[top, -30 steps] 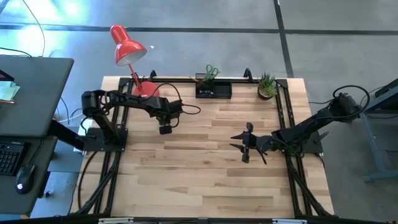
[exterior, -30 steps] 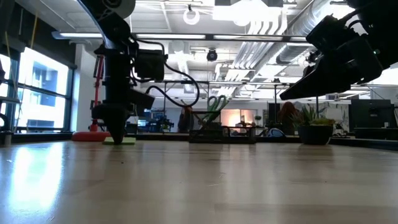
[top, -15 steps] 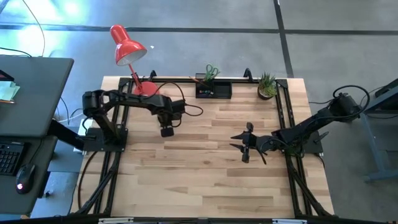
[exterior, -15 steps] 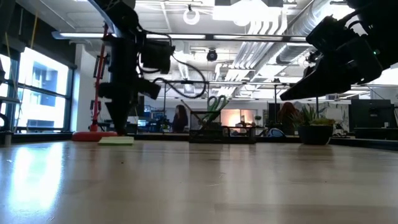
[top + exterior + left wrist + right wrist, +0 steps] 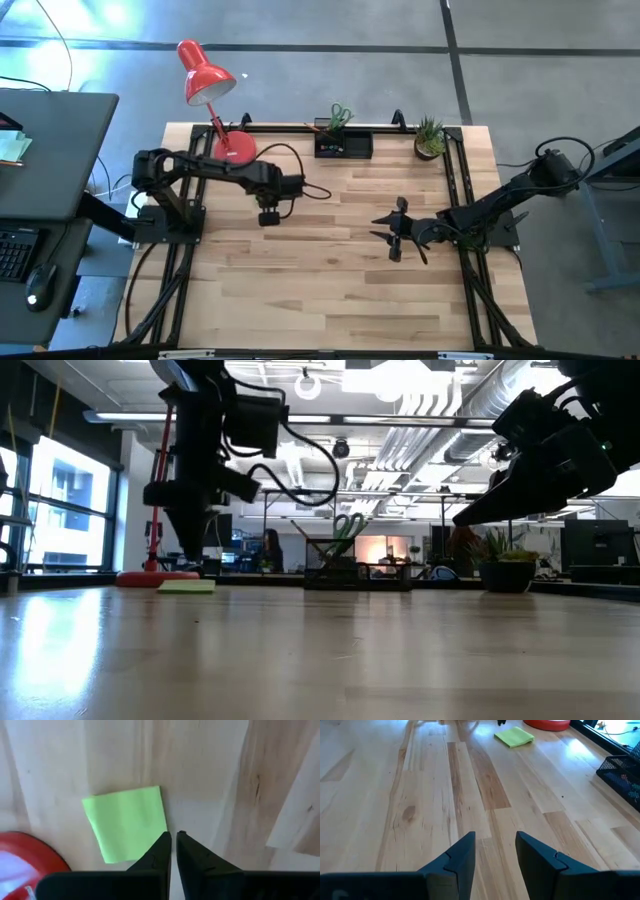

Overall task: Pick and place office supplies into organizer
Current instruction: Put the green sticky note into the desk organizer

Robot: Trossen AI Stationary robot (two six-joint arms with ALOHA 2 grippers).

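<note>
Left gripper (image 5: 173, 851), fingers pressed together and empty, is hovering beside the sticky-note pad (image 5: 127, 822), seemingly hidden in the high view; right gripper (image 5: 495, 851) is waiting spread.

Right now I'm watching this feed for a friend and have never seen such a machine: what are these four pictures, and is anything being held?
Two dark robot arms work at a wooden table. One picture looks straight down, one looks level across the tabletop, and two come from cameras on the arms' wrists. The left gripper hangs over a lime-green sticky-note pad, fingers shut on nothing; the pad lies flat beside the red desk lamp. The right gripper waits open over bare wood. At the far edge stand a black organizer with green scissors and a potted plant.
</note>
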